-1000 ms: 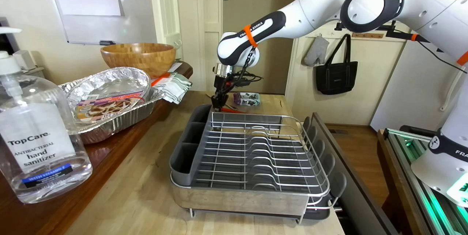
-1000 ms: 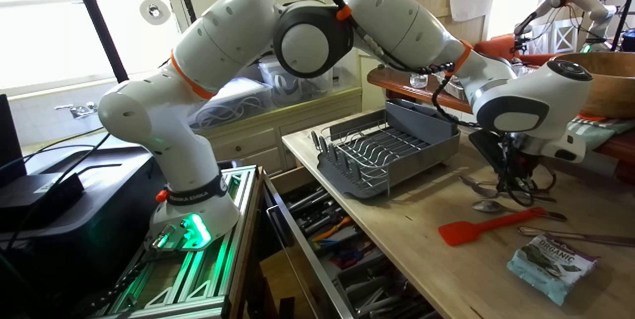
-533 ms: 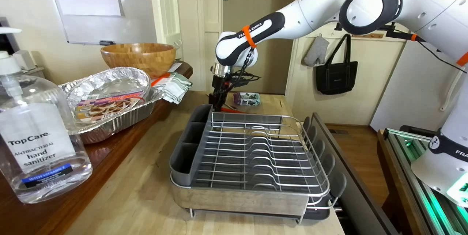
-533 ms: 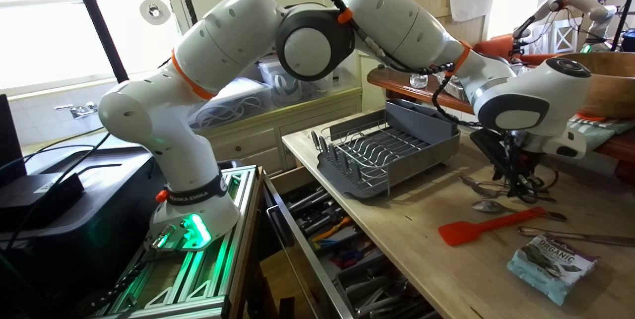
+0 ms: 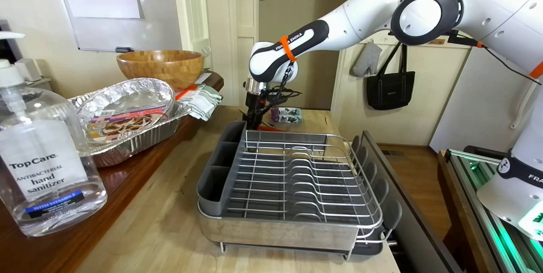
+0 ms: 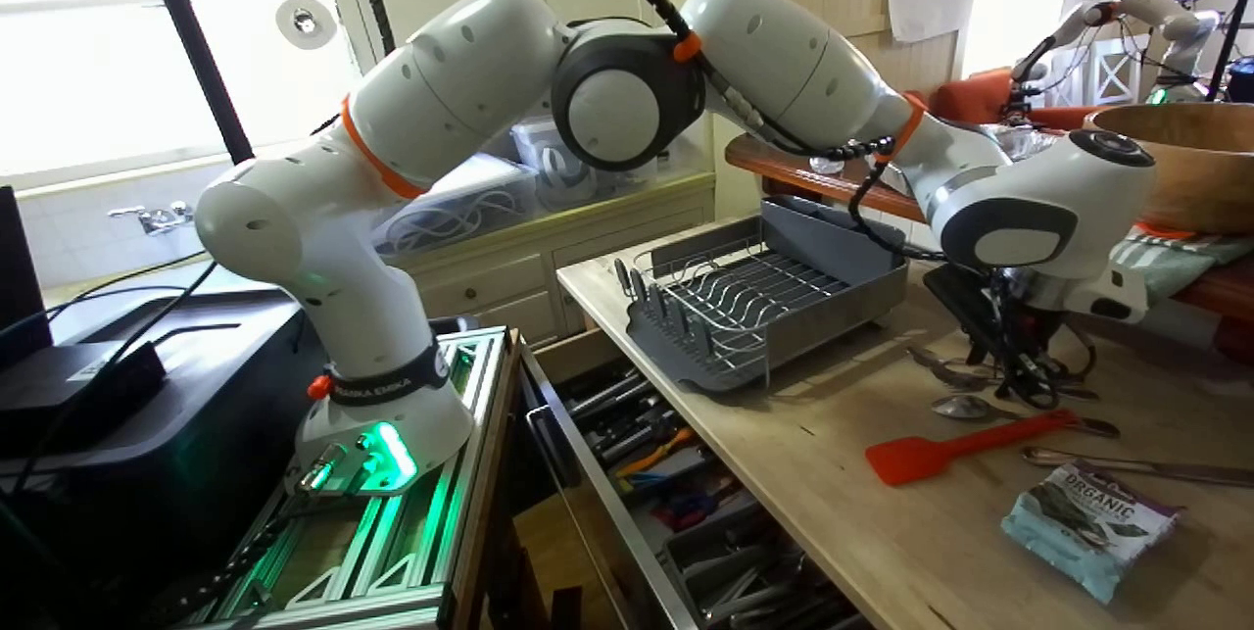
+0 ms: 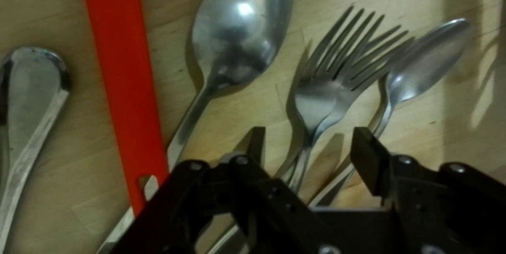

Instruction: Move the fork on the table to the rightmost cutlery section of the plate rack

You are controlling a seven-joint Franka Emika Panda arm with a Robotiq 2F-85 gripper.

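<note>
The step in hand looks to be the pick-up: the gripper (image 7: 310, 139) hangs over the table (image 5: 148, 230), its fingers (image 7: 368, 159) standing apart and grasping nothing. Between them, in the wrist view, run the necks of an upper fork (image 7: 313, 106) and a lower fork (image 7: 343, 102) partly beneath it, their tines fanned in slightly different directions. The task speaks of one fork, and the pictures do not say which of these is meant; both lie on the table, beyond one end of the plate rack (image 5: 280, 232). How far above the table the fingertips stand is hard to judge from these views. The next move calls for settling down around the necks and squeezing, but closing there would probably gather both forks, so a small shift toward the heads, where the two spread, may single one out better. The small spoon (image 7: 431, 60) needs watching too: its handle passes behind the finger on the right of the wrist view and could be swept into the grip. The large spoon (image 7: 241, 29) and the red spatula (image 7: 122, 68) lie past the opposite finger. Once a fork is secure, it should be raised clear of the rack's wall before being carried to the cutlery holder (image 5: 211, 207) and lowered into it; which end counts as rightmost cannot be told here.
</note>
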